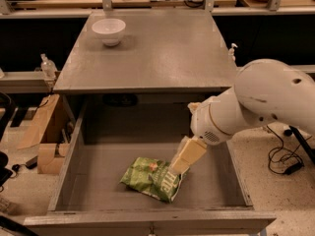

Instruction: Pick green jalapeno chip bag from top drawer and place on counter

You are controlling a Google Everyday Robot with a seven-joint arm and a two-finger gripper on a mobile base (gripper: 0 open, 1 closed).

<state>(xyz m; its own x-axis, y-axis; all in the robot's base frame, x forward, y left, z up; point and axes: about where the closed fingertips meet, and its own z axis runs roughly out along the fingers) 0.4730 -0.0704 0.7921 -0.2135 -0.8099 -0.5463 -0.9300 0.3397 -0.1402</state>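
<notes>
Since the green jalapeno chip bag (152, 177) is a crinkled pouch puffed with air, I judge it light, soft and slippery, holding brittle chips that a hard squeeze would crush. It lies flat on the floor of the open top drawer (98, 163), just below the end effector (179, 169) and slightly nearer the drawer front. The end effector hangs inside the drawer on a tilted cream wrist, its tip at or touching the bag's nearest upper edge. It is open, and the bag does not look lifted. The best hold is probably a raised fold or the crimped seam closest to the tip, where the film can bunch in the grip rather than slide away. Pressing on the flat middle would likely only push the bag along the smooth drawer bottom. Above and beyond the end effector is the grey tabletop (162, 53), with a white bowl (109, 31) well apart at its far corner.
</notes>
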